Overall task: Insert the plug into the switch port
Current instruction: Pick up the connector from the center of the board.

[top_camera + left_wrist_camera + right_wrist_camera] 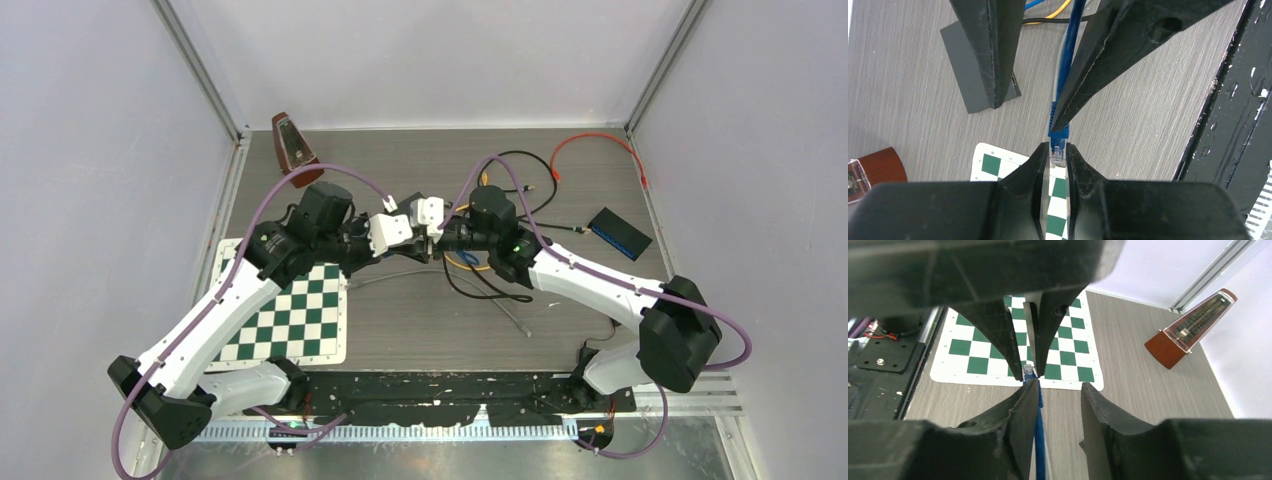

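I hold the plug [1058, 142] in the air above the surface, well to the left of the switch [620, 232]. A pinch on its tip would block it from going in, so I judge this to be a hand-over that lets my other hand take it from behind. My left fingers [1032, 167] are clamped tight on the plug's tip. My right fingers [1018, 415] stand partly open around the blue cable [1039, 440] just behind the plug. One finger touches the cable and the other stands apart, so they grip nothing yet.
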Controlling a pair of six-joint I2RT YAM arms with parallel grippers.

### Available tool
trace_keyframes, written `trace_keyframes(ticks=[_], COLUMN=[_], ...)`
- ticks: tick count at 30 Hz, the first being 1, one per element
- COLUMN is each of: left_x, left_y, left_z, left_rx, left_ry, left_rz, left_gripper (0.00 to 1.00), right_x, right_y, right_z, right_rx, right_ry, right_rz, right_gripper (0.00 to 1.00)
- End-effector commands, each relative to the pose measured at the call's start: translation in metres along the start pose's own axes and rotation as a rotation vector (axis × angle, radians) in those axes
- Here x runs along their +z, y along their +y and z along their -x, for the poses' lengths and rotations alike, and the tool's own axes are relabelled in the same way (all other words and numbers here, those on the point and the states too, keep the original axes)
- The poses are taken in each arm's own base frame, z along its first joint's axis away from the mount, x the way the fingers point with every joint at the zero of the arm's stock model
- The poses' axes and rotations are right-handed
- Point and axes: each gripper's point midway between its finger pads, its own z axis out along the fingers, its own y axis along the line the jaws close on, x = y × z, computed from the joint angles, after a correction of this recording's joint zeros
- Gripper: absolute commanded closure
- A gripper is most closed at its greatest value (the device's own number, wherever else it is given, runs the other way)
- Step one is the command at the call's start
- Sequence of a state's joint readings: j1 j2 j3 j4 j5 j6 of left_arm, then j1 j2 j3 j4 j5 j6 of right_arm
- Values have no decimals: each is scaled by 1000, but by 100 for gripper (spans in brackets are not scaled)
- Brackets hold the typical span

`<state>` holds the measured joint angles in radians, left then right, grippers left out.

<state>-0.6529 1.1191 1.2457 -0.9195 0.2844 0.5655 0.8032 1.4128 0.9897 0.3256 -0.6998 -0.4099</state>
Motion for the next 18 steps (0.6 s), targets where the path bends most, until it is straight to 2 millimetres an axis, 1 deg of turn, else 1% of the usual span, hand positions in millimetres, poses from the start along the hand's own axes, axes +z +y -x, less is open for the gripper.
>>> trace_keyframes(ticks=[1,5,9,15,17,18], left_x=[-7,-9,-11,-8,-8,-8], left_y=[4,5,6,6,6,6], left_z=[18,17,16,13,13,13], left_rx=[32,33,31,25,25,24], left_ry=[-78,-76,-66,-58,-57,-56], left_rz=[25,33,44,43,42,42], left_gripper=[100,100,100,100,100,100], right_x=[-1,-3,-5,-8,-8,-8], right_y=[-1,2,10,19,20,21], right_z=[9,6,6,6,7,7], right_rx=[-21,-8,26,46,52,55], right_ry=[-17,-9,0,9,5,4], right_rz=[-9,-4,31,65,75,81], right_gripper=[54,58,55,56,54,52])
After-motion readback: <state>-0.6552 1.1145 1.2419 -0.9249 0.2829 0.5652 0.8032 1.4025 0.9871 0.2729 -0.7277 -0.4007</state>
